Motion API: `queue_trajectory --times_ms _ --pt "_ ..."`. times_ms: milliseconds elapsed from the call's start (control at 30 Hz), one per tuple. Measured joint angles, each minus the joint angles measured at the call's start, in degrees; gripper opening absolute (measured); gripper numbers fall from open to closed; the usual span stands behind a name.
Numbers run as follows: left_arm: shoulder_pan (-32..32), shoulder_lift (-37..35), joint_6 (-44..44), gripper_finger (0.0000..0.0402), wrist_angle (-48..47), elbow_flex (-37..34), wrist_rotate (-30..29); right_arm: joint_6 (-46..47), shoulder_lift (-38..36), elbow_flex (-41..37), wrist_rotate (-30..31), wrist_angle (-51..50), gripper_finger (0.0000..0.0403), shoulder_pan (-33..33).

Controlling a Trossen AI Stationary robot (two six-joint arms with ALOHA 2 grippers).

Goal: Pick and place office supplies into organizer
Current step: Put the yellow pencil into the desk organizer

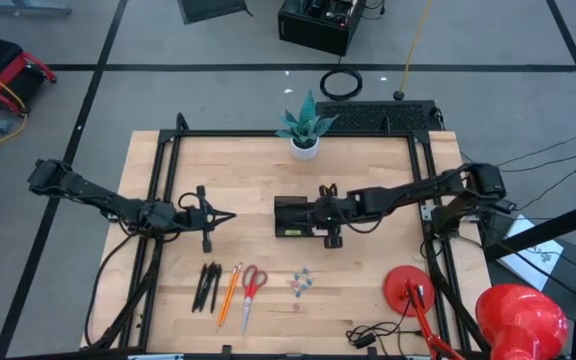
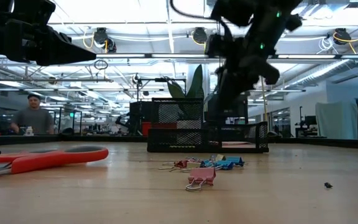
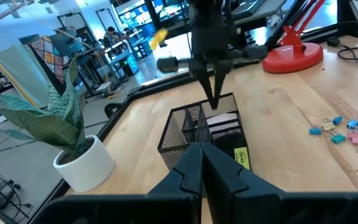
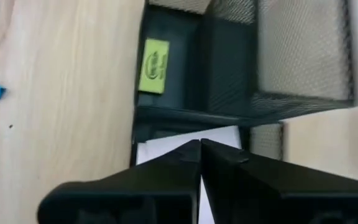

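From above, 1 black mesh organizer point(image 1: 296, 217) was seen near the table's middle, with the right gripper point(image 1: 330, 240) held at its near right corner and the left gripper point(image 1: 230, 215) well apart to its left, bare wood lying between them. Along the near edge 3 black pens point(image 1: 207, 287), 2 orange pencils point(image 1: 230, 293), 1 pair of red-handled scissors point(image 1: 250, 293) and 1 cluster of small clips point(image 1: 301, 282) were laid out, clear of both arms. In the low view, the clips point(image 2: 204, 167) were spread in front of the organizer point(image 2: 207, 127), open tabletop to their right. In the left wrist view, the left gripper point(image 3: 202, 148) was closed with nothing held. In the right wrist view, the right gripper point(image 4: 200, 144) was shut and empty above a white pad point(image 4: 188, 142); a yellow-green label point(image 4: 155, 66) lay in 1 compartment, its writing unreadable.
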Motion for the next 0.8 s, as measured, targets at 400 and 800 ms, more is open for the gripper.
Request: queue_trajectory --times_ms 400,800 --pt "-0.01 0.00 0.32 0.0015 0.26 0.00 -0.02 2.59 -12.27 0.18 6.25 5.52 0.0001 10.51" --pt "0.00 0.00 0.76 0.0015 0.43 0.00 -1.07 2.75 -21.73 -16.00 3.61 30.00 0.0000 19.67"
